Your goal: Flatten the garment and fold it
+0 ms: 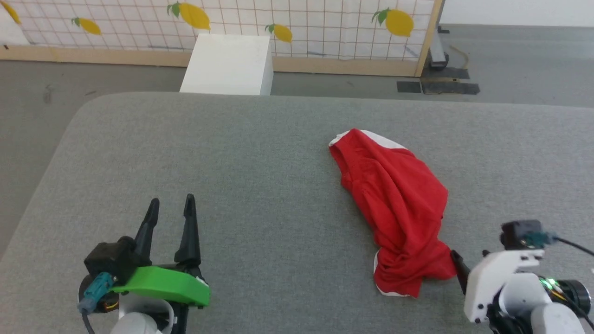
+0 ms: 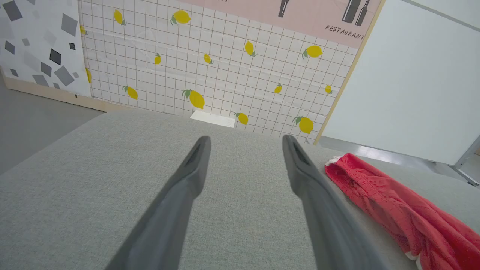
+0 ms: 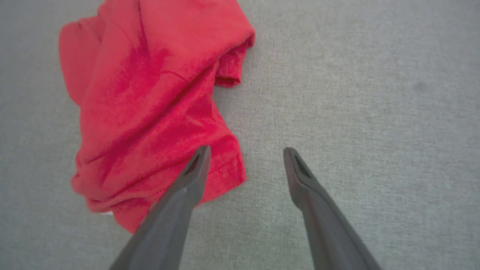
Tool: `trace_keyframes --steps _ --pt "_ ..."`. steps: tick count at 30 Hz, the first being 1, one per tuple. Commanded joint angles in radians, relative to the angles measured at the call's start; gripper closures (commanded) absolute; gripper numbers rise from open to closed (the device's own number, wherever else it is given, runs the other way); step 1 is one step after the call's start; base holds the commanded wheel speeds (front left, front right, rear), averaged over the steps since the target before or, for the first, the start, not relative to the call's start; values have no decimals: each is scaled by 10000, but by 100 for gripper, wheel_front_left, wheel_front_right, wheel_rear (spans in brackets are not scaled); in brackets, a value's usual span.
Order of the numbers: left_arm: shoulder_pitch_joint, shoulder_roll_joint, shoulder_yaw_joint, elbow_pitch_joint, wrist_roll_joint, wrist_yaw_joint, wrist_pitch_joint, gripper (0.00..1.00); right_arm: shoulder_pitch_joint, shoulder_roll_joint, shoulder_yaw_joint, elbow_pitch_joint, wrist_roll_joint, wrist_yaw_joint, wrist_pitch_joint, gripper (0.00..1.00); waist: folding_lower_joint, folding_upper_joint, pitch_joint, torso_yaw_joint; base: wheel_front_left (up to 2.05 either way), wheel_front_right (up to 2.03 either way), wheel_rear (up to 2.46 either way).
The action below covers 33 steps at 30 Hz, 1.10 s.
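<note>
Head view: we're seeing the garment (image 1: 394, 208) lying crumpled on the grey table (image 1: 232, 153), right of centre. The left gripper (image 1: 171, 200) is hovering at near left, released and empty.
Left wrist: the garment (image 2: 393, 210) is lying off to its right, well apart.
Right wrist: the right gripper (image 3: 245, 152) is hanging released, with one finger over the garment's (image 3: 150, 101) edge; we can't tell whether it's touching.

The worktop (image 1: 232, 153) is a broad slab covered in grey woven cloth, with a rounded far-left corner. One thing lies on it: the garment (image 1: 394, 199), a red piece crumpled into a long heap on the right half, running from farther left to nearer right. It is folded over itself in deep wrinkles and bunches thickest at the near end. White trim shows at the far tip and along the near lower edge. The far tip looks gathered, perhaps a waistband, though the folds hide too much to tell.
</note>
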Motion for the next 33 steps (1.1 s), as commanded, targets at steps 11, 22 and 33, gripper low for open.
trace_keyframes --steps 11,22,33 --pt "-175 -592 300 28 409 -484 -35 0 -952 -137 420 767 -1202 -13 2381 0 1 0 876 765 0 0 0" --pt "-350 -910 424 350 657 -879 -35 0 -1198 -1054 184 658 -194 -13 2778 100 1 0 894 1000 0 0 0" --pt "-785 -1043 292 516 835 -1212 -36 0 -3070 -3388 -1913 715 -327 -13 2570 100 1 0 1353 1304 0 0 0"
